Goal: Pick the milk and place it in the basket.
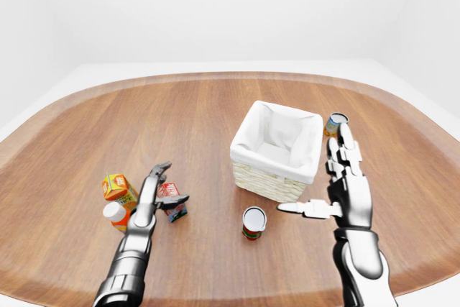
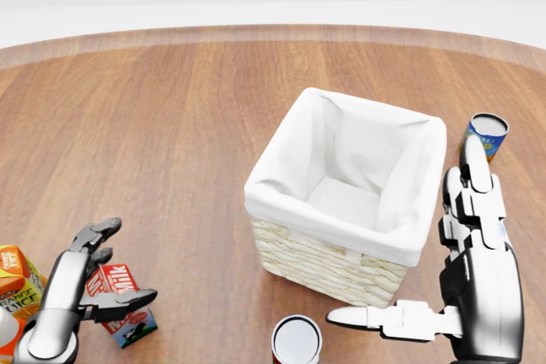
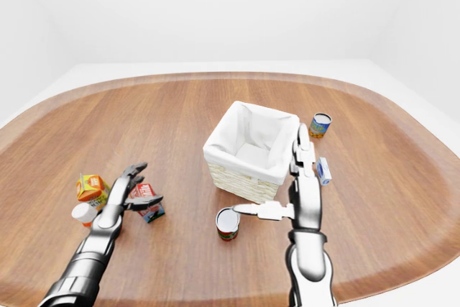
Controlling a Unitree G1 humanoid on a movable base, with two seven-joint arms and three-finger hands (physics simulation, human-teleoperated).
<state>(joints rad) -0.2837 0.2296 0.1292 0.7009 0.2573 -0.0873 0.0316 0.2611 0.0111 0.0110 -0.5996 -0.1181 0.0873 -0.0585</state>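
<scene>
The milk is a small red carton with a blue base, standing at the lower left of the head view. My left hand is around it, open: the fingers curl above and to its left, and the thumb lies across its near side. The wicker basket with its white cloth liner sits in the middle, and nothing shows inside it. My right hand is open and flat at the basket's right side, fingers pointing up and thumb stretched left below the basket.
An orange juice carton and a white-capped bottle stand just left of the milk. A red-labelled can is below the basket. A soup can and a small blue-white box lie to its right. The round wooden table spreads wide.
</scene>
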